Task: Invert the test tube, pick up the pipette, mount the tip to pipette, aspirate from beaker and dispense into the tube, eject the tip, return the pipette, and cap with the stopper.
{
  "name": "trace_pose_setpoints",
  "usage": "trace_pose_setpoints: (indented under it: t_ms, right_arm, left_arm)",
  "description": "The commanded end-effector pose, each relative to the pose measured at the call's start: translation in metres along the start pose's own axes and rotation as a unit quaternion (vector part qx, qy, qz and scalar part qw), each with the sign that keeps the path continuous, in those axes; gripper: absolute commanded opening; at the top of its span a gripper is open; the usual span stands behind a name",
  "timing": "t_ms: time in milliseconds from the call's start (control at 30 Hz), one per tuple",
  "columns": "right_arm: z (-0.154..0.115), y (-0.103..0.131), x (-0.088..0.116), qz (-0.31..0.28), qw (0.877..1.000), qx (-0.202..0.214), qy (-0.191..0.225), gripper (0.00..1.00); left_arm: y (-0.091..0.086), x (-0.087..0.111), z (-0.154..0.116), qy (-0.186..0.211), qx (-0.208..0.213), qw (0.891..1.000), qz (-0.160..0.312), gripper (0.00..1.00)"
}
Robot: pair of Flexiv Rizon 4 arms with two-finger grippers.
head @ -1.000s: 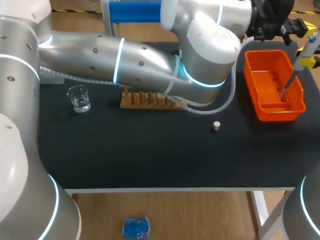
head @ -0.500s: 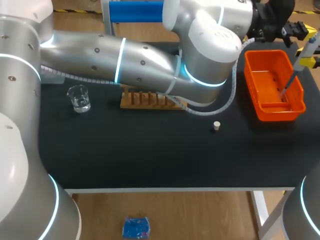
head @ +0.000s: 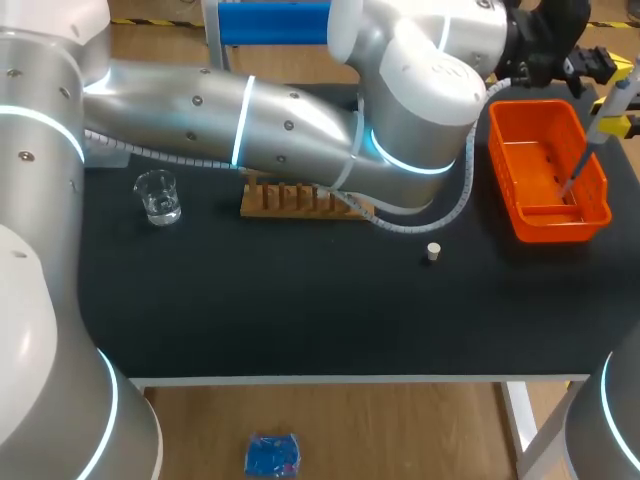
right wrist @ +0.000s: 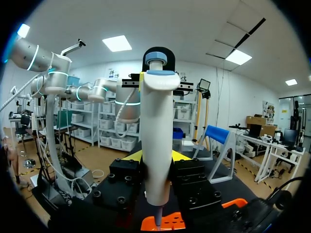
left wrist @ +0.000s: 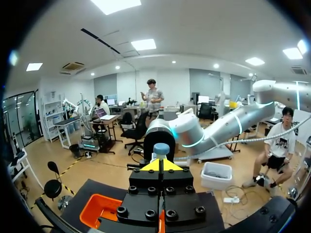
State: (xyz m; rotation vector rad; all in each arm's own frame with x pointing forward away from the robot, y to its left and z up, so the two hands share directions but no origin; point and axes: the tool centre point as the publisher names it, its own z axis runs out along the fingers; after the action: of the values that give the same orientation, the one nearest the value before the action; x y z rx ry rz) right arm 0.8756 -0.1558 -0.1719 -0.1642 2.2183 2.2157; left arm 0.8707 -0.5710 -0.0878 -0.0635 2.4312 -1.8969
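Left gripper dipped slightly; pipette still above orange bin.

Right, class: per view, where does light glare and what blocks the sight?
Head view: highlights streak the left arm, which hides part of the rack. Left wrist view: ceiling lamps glare; the left end effector overlaps the orange basket. Right wrist view: the pipette fills the middle.

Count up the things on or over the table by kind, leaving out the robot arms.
Beaker: 1
Wooden rack: 1
Stopper: 1
Orange basket: 1
Pipette: 1
Blue stand: 1
Total: 6
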Motion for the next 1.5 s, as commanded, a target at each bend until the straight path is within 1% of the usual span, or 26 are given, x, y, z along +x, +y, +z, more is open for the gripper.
trace_pose_setpoints:
  t_ms: [33,533,700,900,1033,1200,1400,1433,1467,1500]
  right_arm:
    - [0.0,0.004,-0.001,0.0,1.0,0.001,0.001,0.0]
    - [0.0,0.004,-0.001,0.0,1.0,0.001,0.001,0.0]
    - [0.0,0.004,-0.001,0.0,1.0,0.001,0.001,0.0]
    - [0.0,0.004,-0.001,0.0,1.0,0.001,0.001,0.0]
    - [0.0,0.004,-0.001,0.0,1.0,0.001,0.001,0.0]
    - [0.0,0.004,-0.001,0.0,1.0,0.001,0.001,0.0]
    - [0.0,0.004,-0.001,0.0,1.0,0.001,0.001,0.0]
    - [0.0,0.004,-0.001,0.0,1.0,0.001,0.001,0.0]
    - [0.0,0.004,-0.001,0.0,1.0,0.001,0.001,0.0]
    - [0.0,0.004,-0.001,0.0,1.0,0.001,0.001,0.0]
  left_arm:
    - [0.009,0.001,0.007,-0.002,0.014,1.0,0.002,0.0]
    - [0.017,0.003,0.012,-0.002,0.017,1.0,0.009,0.0]
    - [0.021,0.003,0.016,0.002,0.006,1.0,0.007,0.0]
    - [0.023,0.002,0.017,0.003,0.005,1.0,0.003,0.0]
    - [0.02,0.001,0.011,-0.007,0.015,1.0,0.003,0.0]
    - [0.007,0.0,-0.002,-0.024,0.025,0.999,0.007,0.0]
    - [-0.003,-0.001,-0.01,-0.033,0.011,0.999,0.009,0.0]
    - [-0.004,-0.002,-0.012,-0.033,0.012,0.999,0.008,0.11]
    - [-0.004,-0.002,-0.013,-0.033,0.011,0.999,0.007,0.49]
    - [-0.004,-0.002,-0.014,-0.035,0.007,0.999,0.005,1.0]
